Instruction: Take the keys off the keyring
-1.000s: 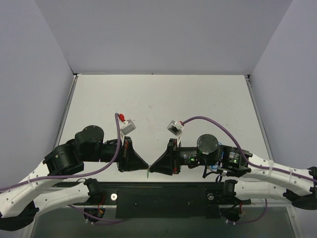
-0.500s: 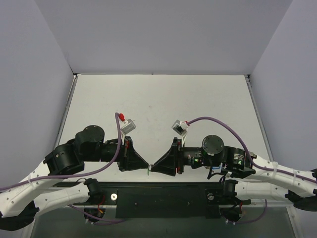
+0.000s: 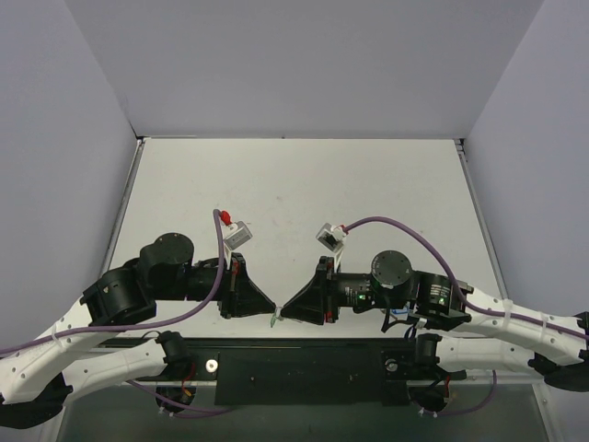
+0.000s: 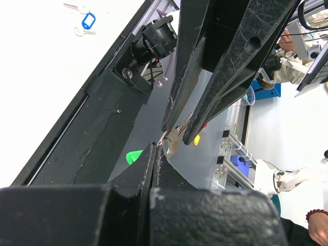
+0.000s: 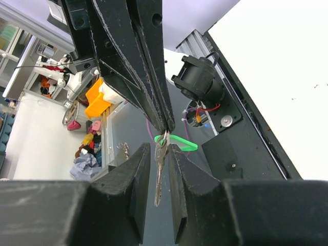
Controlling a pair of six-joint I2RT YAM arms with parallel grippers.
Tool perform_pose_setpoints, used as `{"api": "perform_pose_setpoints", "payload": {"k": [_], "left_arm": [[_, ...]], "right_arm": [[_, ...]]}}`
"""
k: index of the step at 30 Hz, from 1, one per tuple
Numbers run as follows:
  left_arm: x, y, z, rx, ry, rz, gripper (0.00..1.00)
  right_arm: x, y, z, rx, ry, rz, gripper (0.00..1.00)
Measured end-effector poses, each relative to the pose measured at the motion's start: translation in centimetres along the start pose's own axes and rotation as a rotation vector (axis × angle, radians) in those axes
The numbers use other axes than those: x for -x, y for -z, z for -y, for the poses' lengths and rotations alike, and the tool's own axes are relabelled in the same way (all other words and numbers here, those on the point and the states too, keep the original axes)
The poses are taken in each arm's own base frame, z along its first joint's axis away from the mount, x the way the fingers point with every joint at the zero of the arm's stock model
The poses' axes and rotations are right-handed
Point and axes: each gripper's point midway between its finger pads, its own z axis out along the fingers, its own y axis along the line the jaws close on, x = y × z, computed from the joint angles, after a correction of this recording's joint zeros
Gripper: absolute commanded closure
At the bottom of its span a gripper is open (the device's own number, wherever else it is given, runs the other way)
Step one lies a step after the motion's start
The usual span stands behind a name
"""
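Both grippers meet tip to tip over the table's near edge. My left gripper (image 3: 272,311) (image 4: 154,147) is shut on the thin silvery keyring (image 5: 165,134), pinched at its fingertips. The silver key (image 5: 159,174) (image 4: 171,142) sticks out sideways from the ring. The bright green piece (image 5: 179,142) (image 4: 134,157) (image 3: 274,324) hangs down from it. My right gripper (image 3: 283,313) (image 5: 160,148) is open a narrow gap with the silver key between its fingers. The key touches one finger and stands off the other.
A blue-tagged key (image 4: 88,20) lies on the white table (image 3: 304,184), seen only in the left wrist view. The black mounting plate (image 3: 294,368) runs under the grippers along the near edge. Grey walls stand at the left, right and back.
The right arm shifted slightly right, then back left. The grippers stay tip to tip, and the green piece now shows a little lower between them.
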Motion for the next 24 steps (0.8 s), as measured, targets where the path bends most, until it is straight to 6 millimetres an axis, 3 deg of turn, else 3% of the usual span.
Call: {"api": "perform_pose_setpoints", "payload": {"k": [7, 19, 24], "left_arm": [[0.0, -0.1, -0.1, 0.002, 0.001, 0.000, 1.00], [-0.1, 0.1, -0.8, 0.058, 0.014, -0.007, 1.00], [0.0, 0.2, -1.2, 0.086, 0.019, -0.005, 0.87]], "right_arm": [[-0.3, -0.6, 0.4, -0.011, -0.005, -0.013, 1.00], [-0.6, -1.0, 1.0, -0.029, -0.012, -0.023, 1.00], [-0.6, -1.2, 1.2, -0.039, -0.012, -0.023, 1.00]]}}
